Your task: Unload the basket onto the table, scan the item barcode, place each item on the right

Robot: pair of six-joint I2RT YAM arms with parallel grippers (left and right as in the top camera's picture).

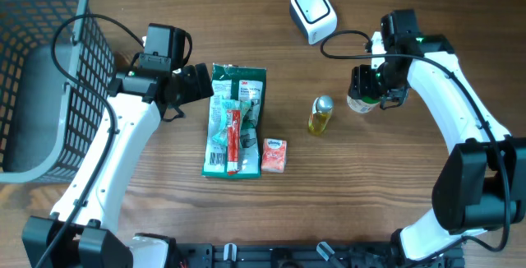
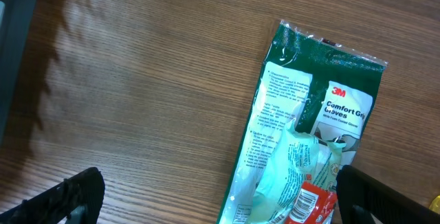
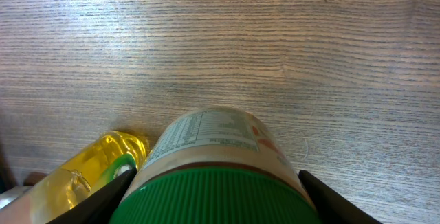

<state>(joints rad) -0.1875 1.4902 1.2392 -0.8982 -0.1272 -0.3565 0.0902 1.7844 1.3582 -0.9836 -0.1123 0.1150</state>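
A jar with a green ribbed lid [image 3: 218,195] and a pale printed label fills the bottom of the right wrist view. My right gripper [image 3: 216,200] is shut on it, one black finger [image 3: 103,200] against each side of the lid. From overhead the jar [image 1: 358,103] sits under the right gripper [image 1: 371,87], right of centre. The white barcode scanner [image 1: 313,13] stands at the back, left of that arm. My left gripper [image 1: 200,82] hangs open just left of a green 3M glove pack [image 2: 309,135], its fingers [image 2: 75,196] wide apart with nothing between them.
A small yellow oil bottle [image 1: 320,115] lies just left of the jar. A red tube [image 1: 233,140] rests on the glove pack [image 1: 238,95], and an orange tissue pack [image 1: 274,154] lies beside it. A grey wire basket [image 1: 41,79] fills the far left.
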